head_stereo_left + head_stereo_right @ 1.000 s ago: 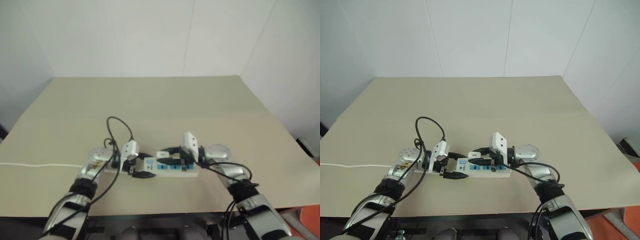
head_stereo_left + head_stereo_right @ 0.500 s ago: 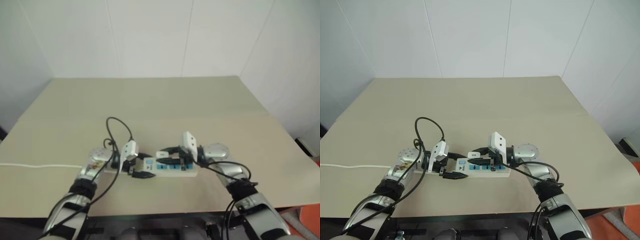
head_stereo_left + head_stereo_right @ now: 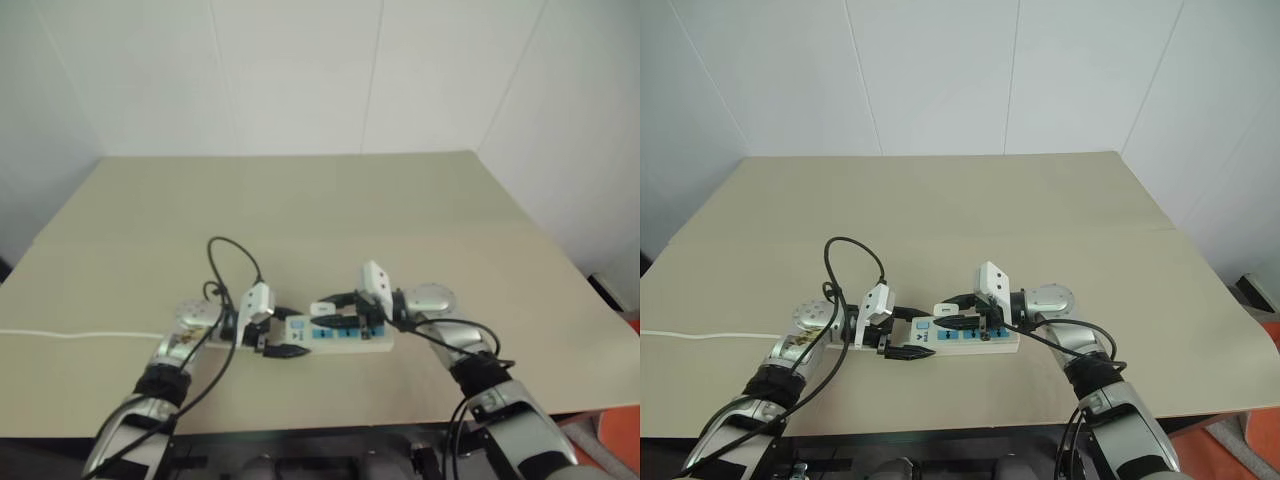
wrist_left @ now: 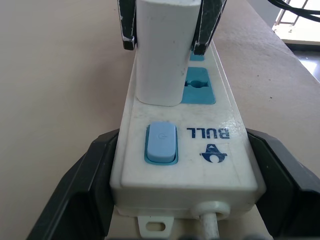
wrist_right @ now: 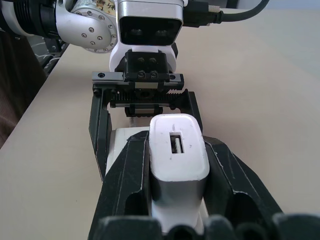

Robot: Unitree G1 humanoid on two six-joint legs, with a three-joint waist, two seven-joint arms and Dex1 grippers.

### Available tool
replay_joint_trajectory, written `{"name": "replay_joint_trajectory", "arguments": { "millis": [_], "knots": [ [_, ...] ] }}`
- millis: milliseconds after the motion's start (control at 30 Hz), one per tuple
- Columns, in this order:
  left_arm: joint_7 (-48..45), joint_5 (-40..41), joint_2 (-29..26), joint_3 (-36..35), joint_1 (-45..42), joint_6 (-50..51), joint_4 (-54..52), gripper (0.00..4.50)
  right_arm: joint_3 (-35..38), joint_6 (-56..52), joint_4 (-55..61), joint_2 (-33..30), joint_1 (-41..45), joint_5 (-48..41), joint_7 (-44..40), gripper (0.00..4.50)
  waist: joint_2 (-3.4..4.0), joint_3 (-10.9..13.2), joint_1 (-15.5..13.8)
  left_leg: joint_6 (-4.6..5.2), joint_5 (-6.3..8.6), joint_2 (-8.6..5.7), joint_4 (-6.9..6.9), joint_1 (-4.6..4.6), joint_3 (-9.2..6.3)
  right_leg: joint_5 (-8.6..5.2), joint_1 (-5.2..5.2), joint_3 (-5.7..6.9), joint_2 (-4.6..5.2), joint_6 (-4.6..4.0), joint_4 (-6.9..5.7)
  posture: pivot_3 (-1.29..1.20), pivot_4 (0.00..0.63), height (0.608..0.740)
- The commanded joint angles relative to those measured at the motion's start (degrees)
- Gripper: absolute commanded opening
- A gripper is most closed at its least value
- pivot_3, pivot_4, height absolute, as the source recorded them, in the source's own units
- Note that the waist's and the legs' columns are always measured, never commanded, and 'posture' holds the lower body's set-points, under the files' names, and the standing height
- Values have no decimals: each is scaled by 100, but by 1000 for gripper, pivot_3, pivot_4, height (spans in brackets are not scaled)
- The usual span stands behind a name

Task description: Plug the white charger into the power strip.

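White charger [image 4: 162, 50] stands upright on the power strip [image 4: 182, 145], base down on the blue socket face next to the switch, pinched between the right gripper's [image 5: 177, 200] two black fingers. Left wrist view gives the detail: charger bottom meets the strip top with no visible gap, prongs not visible, a free blue socket [image 4: 200, 85] just beside it at 3 o'clock, blue rocker switch [image 4: 161, 143] at 6 o'clock of the charger, "BULL" logo printed next to the switch, white cord [image 4: 212, 227] exiting the strip's near end. The same view shows the left gripper [image 4: 182, 200] clamping the switch end of the strip, one black finger on each long side. Right wrist view adds the charger's top face with its USB slot [image 5: 176, 143], fingers tight on both sides of it, and the left gripper head-on past it, straddling the strip. Head views give layout only: strip [image 3: 970, 337] lies lengthwise left-right on the near-centre of the table [image 3: 970, 210], left gripper [image 3: 902, 340] at its 9 o'clock end, right gripper [image 3: 958, 315] coming in from 3 o'clock, the cord [image 3: 700, 335] running off toward 9 o'clock to the table edge. Table is plain beige; white panelled walls [image 3: 940, 70] behind at 12 o'clock.
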State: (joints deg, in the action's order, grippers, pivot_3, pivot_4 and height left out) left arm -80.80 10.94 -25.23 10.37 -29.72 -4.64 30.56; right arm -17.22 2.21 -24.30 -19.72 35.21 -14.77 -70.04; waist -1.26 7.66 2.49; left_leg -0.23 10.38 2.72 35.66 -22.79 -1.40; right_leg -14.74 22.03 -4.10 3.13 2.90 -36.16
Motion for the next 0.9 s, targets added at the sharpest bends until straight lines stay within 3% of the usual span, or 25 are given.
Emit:
{"name": "replay_joint_trajectory", "arguments": {
  "millis": [33, 67, 333, 533, 600, 667, 900],
  "knots": [
    [-121, -99, -52, 173, 98, 77, -63, 3308, -222, -249, -445, -126, -239, 496, 58, 1175, 0, 0, 0, 0, 0, 0, 0, 0, 0, 0, 0, 0, 0, 0, 0, 0, 150, 740],
    [-126, -102, -48, 176, 88, 73, -50, 3308, -219, -286, -418, -124, -250, 486, 69, 1900, -1, 0, -3, 0, 0, 0, -1, 0, 0, 0, 0, 0, 0, 0, 0, 0, 150, 740],
    [-122, -130, 18, 223, 7, 25, 66, 3308, -101, -325, -286, -143, -313, 555, 119, 4471, -9, -5, -9, 0, 0, 0, -3, -4, -1, -1, 4, 1, 0, -2, 3, 0, 150, 740],
    [-97, -119, 79, 228, -45, -29, 160, 3308, 62, -322, -152, -206, -302, 480, 144, 4471, -9, -5, -42, 0, 0, 0, -3, -5, -1, -2, 4, 2, 0, -1, 4, 0, 150, 740],
    [-26, -103, 122, 207, -46, 0, 160, 4063, 156, -334, -44, -264, -301, 446, 167, 4500, -8, -5, -58, 0, 0, -1, -3, -5, 0, -2, 4, 2, 1, -1, 4, 0, 150, 740],
    [-36, -79, 156, 190, -75, 18, 166, 4444, 262, -380, 129, -366, -331, 367, 130, 4500, -7, -4, -92, 0, 0, -2, -2, -9, 0, -2, 6, 2, 3, -1, 4, 0, 150, 740],
    [-88, 122, 21, -45, -146, 55, -75, 4444, 682, -625, 1010, -879, -552, -8, -26, 4500, -3, 9, -156, 0, 0, -3, -2, -38, 0, 0, 30, 3, 3, -3, 9, 0, 150, 740]
  ]
}}
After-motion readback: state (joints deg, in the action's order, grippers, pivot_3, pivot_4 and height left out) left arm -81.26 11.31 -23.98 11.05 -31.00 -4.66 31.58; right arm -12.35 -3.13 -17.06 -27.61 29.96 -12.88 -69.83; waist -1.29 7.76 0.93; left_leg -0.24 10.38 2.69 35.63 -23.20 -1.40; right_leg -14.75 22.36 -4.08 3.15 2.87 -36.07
